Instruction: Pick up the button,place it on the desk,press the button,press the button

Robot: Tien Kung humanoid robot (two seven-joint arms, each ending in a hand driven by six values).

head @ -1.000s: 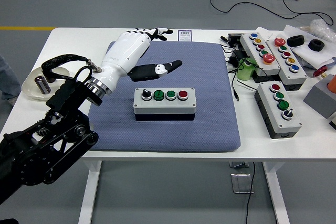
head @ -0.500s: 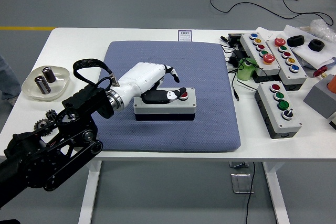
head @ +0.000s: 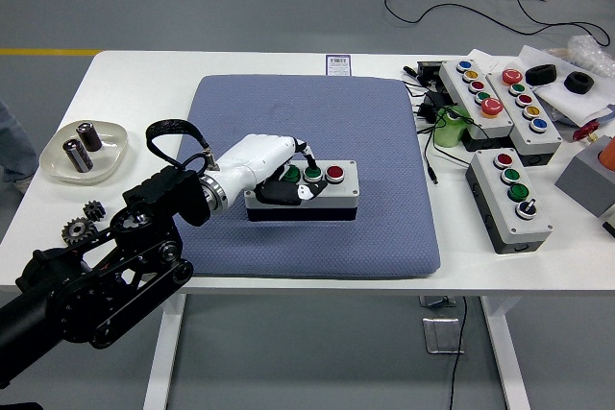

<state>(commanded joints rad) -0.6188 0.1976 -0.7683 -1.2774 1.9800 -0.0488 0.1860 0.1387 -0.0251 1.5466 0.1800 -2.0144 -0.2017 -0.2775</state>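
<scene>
The black left arm (head: 96,271) comes in from the lower left corner and reaches over the white counter (head: 538,266). 2 small gears (head: 85,222) lie on the counter by the arm, near the left edge. The left hand (head: 261,162), in a white shell, lies on the left end of the button box (head: 304,191), which sits low in the middle of a blue-grey pad (head: 317,122). The fingers (head: 300,191) are curled down over the box's left part, one dark fingertip by the green button (head: 312,174); whether it touches a button cannot be told. The hand lifts nothing. The red button (head: 333,173) at the box's right end is uncovered, and another green one shows just under the hand.

To the right, off the pad, a second box (head: 509,201) carries a red button, 2 green ones and a black knob. Beyond it 2 longer boxes (head: 495,103) lie side by side with blue, yellow, green and red buttons, beside a green object (head: 448,128) and black cables. 2 black rings (head: 560,77) lie at the far right.

At the left a white dish (head: 85,151) holds 2 small metal cylinders. At the pad's far edge stands a small label (head: 338,65); its print is too small to read.
</scene>
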